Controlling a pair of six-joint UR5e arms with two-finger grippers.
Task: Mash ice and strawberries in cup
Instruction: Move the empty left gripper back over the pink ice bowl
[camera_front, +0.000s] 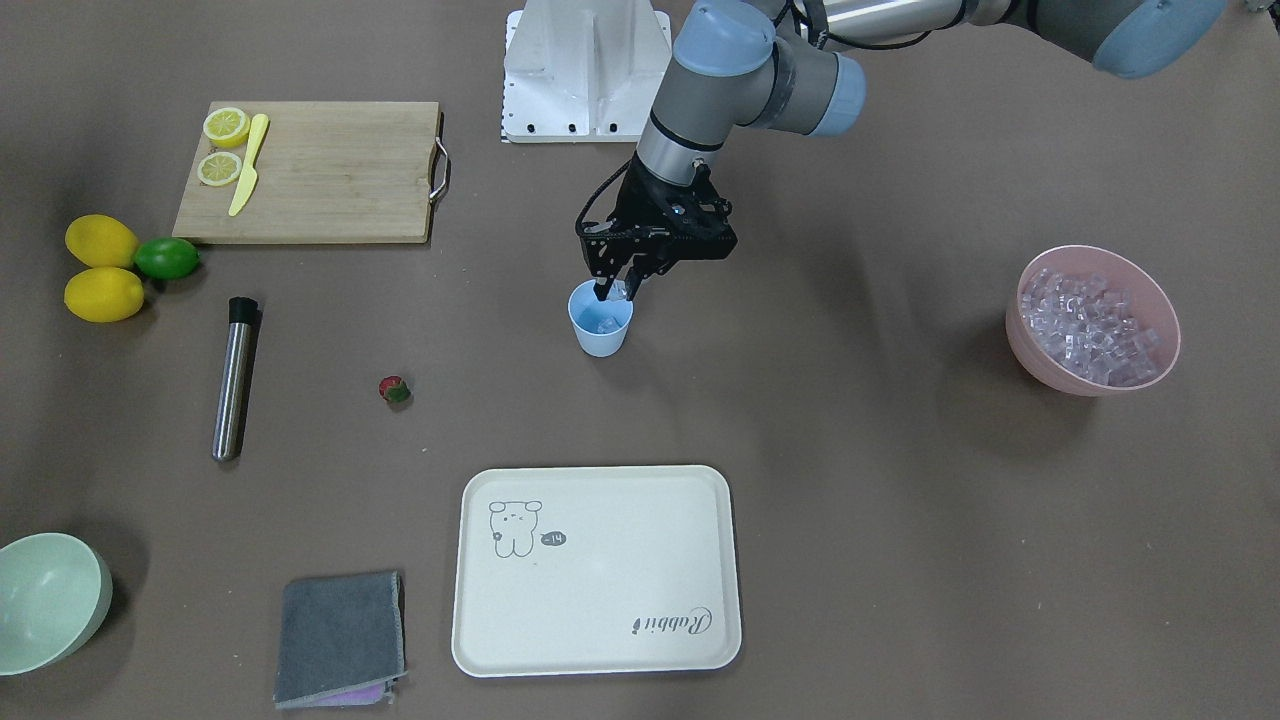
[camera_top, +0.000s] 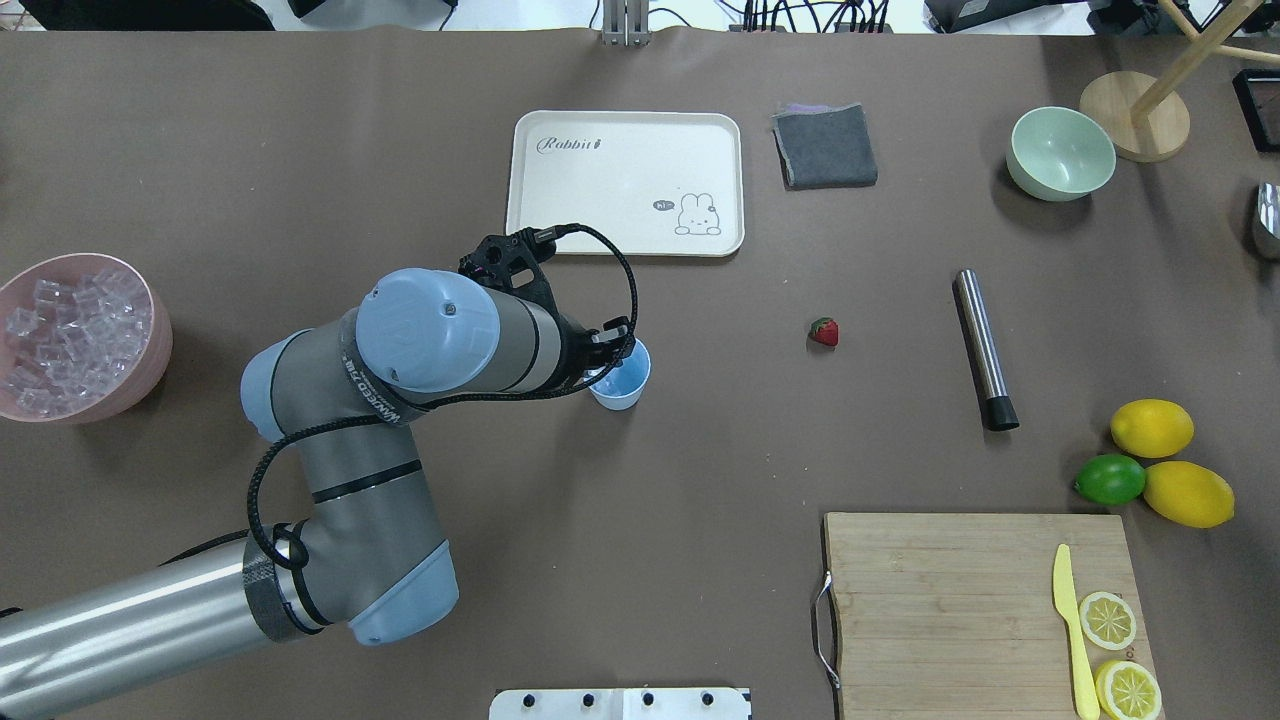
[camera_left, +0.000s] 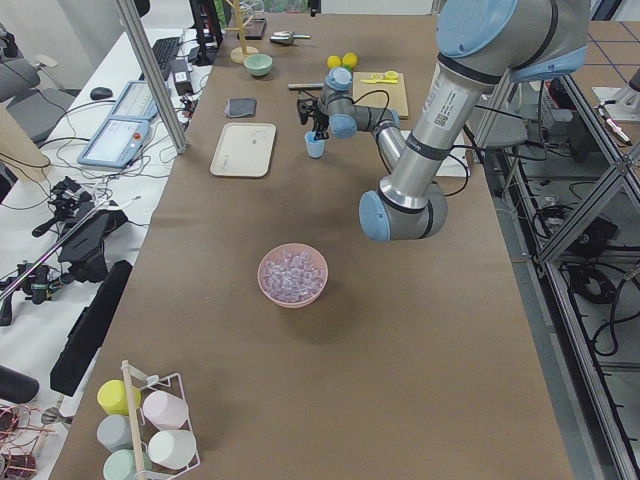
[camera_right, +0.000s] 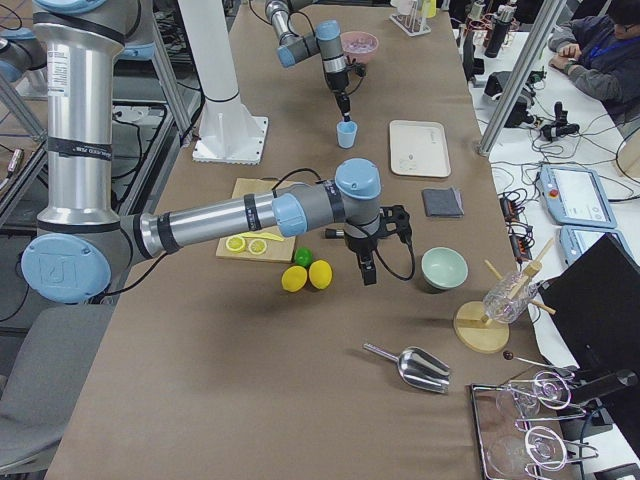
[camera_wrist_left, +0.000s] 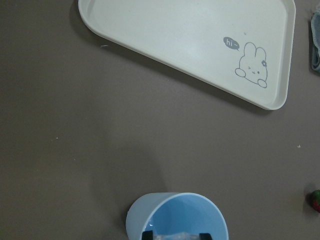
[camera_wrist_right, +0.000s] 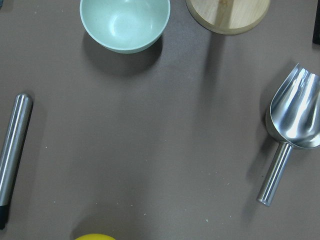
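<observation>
The left gripper (camera_front: 618, 288) hangs point-down over the cup (camera_front: 600, 340), its fingers (camera_wrist_left: 147, 234) dipped just inside the rim and standing part-way apart; a piece of ice is pinched between them; a few pieces of ice (camera_front: 607, 323) lie in the cup beneath. The cup stands upright near the middle of the table (camera_front: 850, 450), with the tray (camera_front: 600, 600) near it; the strawberry (camera_front: 394, 389) lies on the table well apart from the cup, between it and the steel rod (camera_front: 233, 378); more ice fills the pink bowl (camera_front: 1030, 350) toward the table's end on the robot's left. The right gripper (camera_right: 367, 272) hovers near the lemons (camera_right: 320, 273) and the green bowl (camera_right: 444, 268); whether it is open I cannot tell.
</observation>
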